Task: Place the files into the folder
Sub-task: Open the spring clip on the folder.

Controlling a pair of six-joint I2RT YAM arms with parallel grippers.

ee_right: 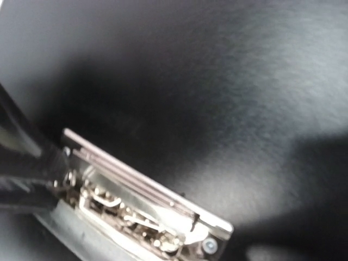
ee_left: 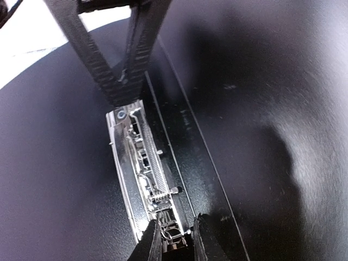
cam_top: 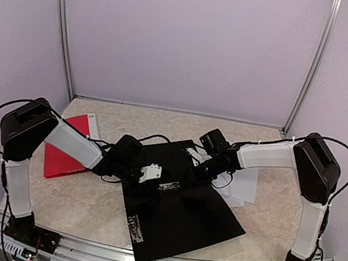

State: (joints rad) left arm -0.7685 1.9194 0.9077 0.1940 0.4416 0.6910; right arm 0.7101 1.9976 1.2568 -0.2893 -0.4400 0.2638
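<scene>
The black folder [cam_top: 192, 223] lies open by the worktop's [cam_top: 83, 202] near edge, with the white files [cam_top: 245, 185] at its right side. The left end effector [ee_left: 175, 242] pinches one end of the metal clip [ee_left: 142, 168]. The right end effector [ee_left: 124, 89], closed, touches the other end.

We see a black folder [cam_top: 180, 217] with a silver metal clip [ee_left: 144, 174], white files [cam_top: 246, 185], a red sheet [cam_top: 62, 164] (quite bright) and a beige marbled table [cam_top: 83, 202]

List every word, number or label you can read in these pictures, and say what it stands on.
No text is readable.
Folder: pale label near one corner, too small to read.
Files: any print is too small to read.
Clip: no marks seen.
</scene>
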